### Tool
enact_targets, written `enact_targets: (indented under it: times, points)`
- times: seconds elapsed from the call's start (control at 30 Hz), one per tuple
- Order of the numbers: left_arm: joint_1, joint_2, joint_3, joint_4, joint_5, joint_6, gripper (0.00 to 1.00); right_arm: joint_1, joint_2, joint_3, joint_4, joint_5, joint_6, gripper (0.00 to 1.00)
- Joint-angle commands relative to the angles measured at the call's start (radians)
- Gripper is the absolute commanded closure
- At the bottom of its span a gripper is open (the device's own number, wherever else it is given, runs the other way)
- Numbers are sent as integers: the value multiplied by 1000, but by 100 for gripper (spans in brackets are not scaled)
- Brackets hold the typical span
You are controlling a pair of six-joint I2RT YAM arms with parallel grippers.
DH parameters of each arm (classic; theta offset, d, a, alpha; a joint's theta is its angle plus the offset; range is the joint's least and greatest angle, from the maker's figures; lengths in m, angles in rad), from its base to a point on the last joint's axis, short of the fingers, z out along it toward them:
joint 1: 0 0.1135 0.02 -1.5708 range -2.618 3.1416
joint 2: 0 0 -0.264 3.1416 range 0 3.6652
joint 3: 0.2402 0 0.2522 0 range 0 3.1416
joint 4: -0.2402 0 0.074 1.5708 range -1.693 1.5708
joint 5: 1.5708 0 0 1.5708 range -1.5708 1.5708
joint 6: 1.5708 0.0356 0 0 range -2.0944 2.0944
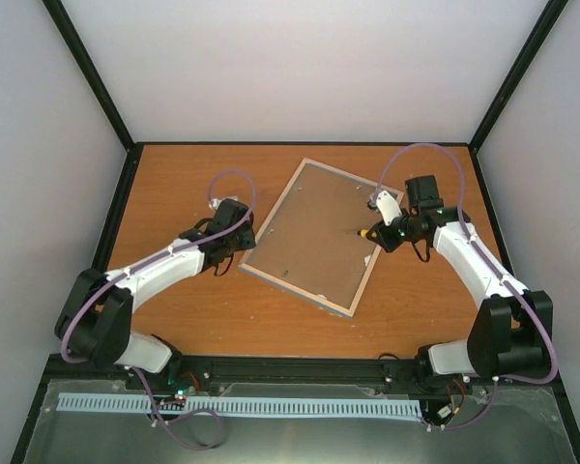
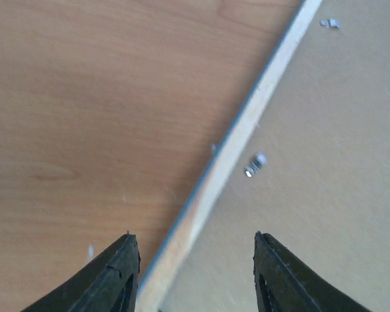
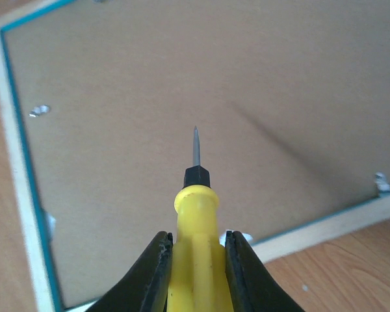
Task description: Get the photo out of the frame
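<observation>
The right gripper is clamped on a small yellow-handled screwdriver. Its thin metal tip is poised over the plain brown backing board of the large thin rectangular picture frame, pale wood at the edge with a light-blue border, which lies face down and askew at the middle of the table. The left gripper, fingers apart and holding nothing, stands over the frame's left edge, near a small metal retaining tab. The photo is out of sight, presumably beneath the board. The tip could skid off a tab and gouge the board or the print under it, and the unheld frame could slide on the smooth orange-brown wooden tabletop when pried. Plain white walls with black corner posts close in the table on three sides
</observation>
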Motion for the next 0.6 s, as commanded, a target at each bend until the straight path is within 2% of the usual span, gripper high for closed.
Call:
enact_targets:
  times: [0.0,0.13,0.23,0.4,0.47,0.57]
  points:
    - [-88,-89,-66,-121,104,-239,51,-56,5,37,115,157,-5,97]
    - [-264,-121,-140,-110,147,-419,50,-191,151,189,127,150,-30,97]
    - [-346,-103,-161,-98,165,-480,50,-238,305,350,117,157,-60,97]
    - [-390,-57,-191,-5,230,-457,49,-254,560,572,96,216,-84,97]
    - [-393,-44,-199,69,266,-421,49,-253,628,643,78,231,-81,97]
    - [-393,-15,-181,78,248,-444,48,-253,703,723,68,248,-86,97]
